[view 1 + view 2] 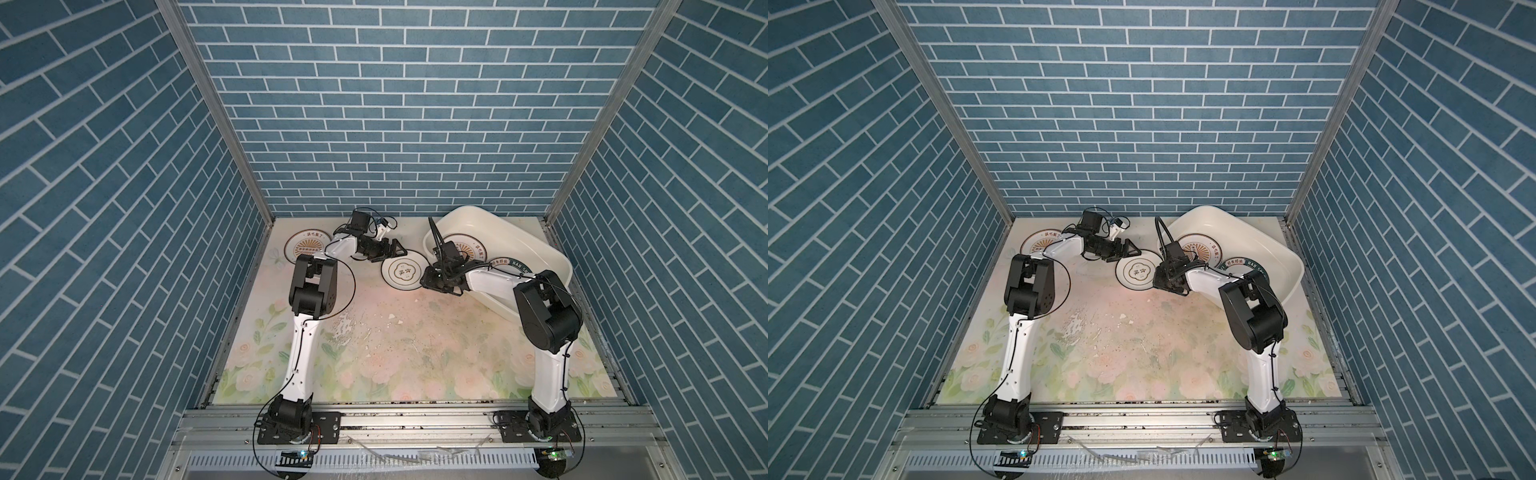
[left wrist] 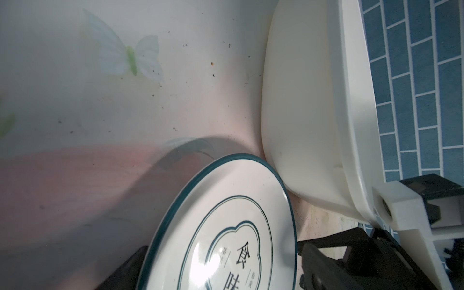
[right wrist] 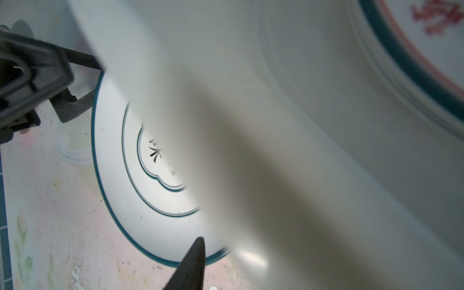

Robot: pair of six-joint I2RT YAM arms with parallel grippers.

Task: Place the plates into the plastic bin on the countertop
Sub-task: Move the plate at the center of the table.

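A plate with a quatrefoil emblem lies on the countertop, touching the plastic bin. My left gripper is open, its fingers either side of that plate's far rim. My right gripper is part open beside the bin's near-left rim, and the bin stands tilted. Both right fingers show outside the bin wall. Inside the bin lie a sunburst plate and a green-lettered plate. Another sunburst plate lies at the far left.
Blue brick-patterned walls close in the countertop at the back and both sides. A metal rail carrying both arm bases runs along the front edge. The countertop's middle has worn, scuffed patches.
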